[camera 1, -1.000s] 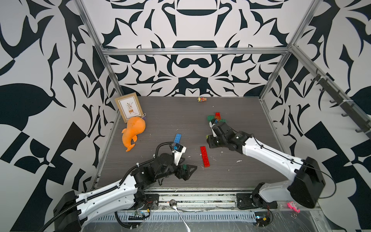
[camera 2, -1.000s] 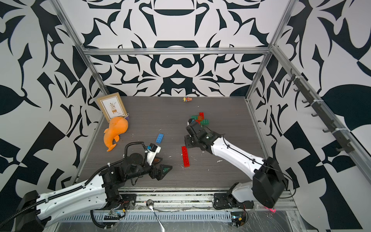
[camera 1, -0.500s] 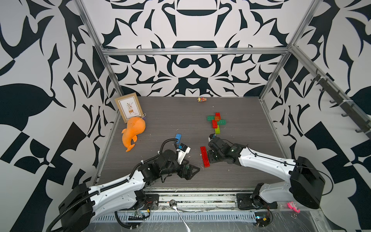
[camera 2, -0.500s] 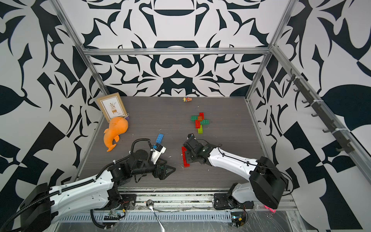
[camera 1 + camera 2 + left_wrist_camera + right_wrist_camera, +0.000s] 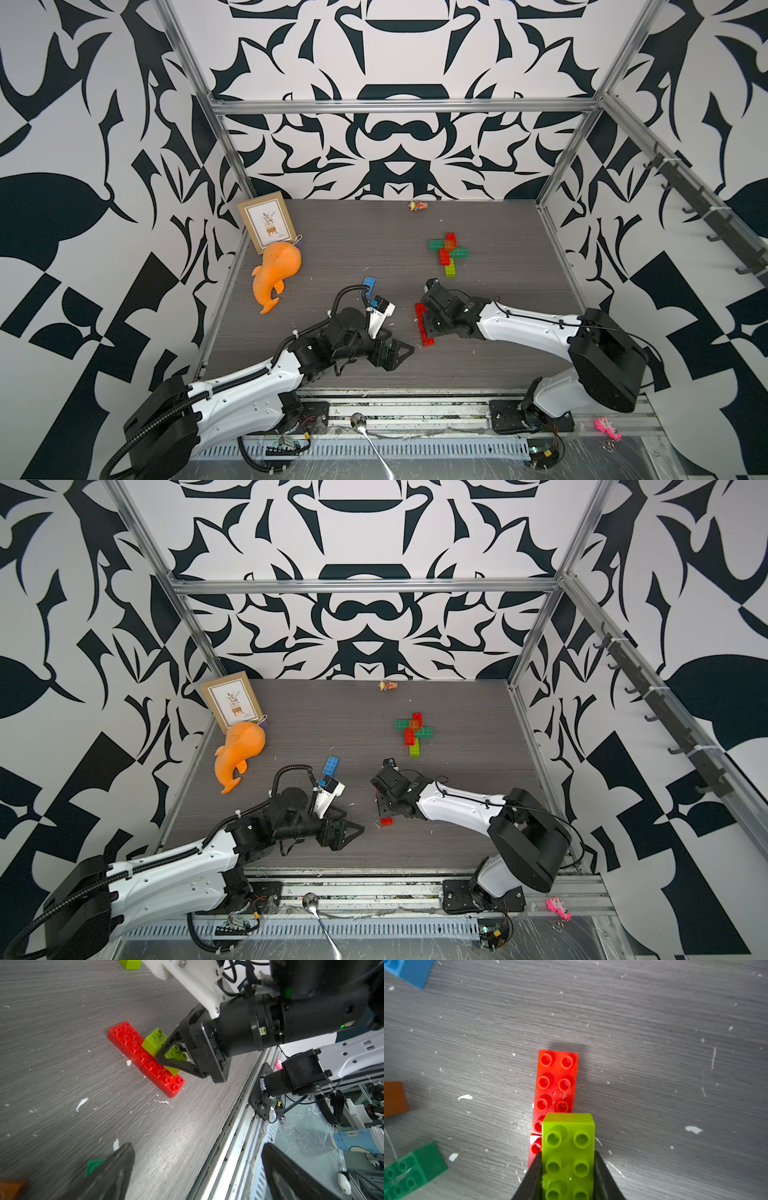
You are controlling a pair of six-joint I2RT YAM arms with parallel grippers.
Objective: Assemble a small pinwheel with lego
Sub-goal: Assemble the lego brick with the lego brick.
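Note:
My right gripper [image 5: 568, 1164] is shut on a lime lego brick [image 5: 568, 1138], studs up, held by its long sides. It hangs just over two red bricks [image 5: 556, 1080] lying end to end on the table [image 5: 423, 328]; the left wrist view shows the lime brick [image 5: 154, 1040] crossing their joint. My left gripper [image 5: 197, 1167] stands open and empty near the front edge [image 5: 399, 351]. A dark green brick [image 5: 411, 1169] and an orange one [image 5: 394, 1098] lie by it. A blue brick [image 5: 370, 284] lies behind my left arm. A cross of joined bricks [image 5: 448, 251] sits further back.
An orange whale toy [image 5: 276, 270] and a framed picture [image 5: 268, 222] stand at the left wall. A small figurine [image 5: 417, 205] lies by the back wall. The metal front rail [image 5: 415, 409] runs just beyond the table's front edge, close to my left gripper.
My right gripper came forward from the cross of bricks to the red pair, carrying the lime brick. My left arm shifted slightly right, jaws still open.

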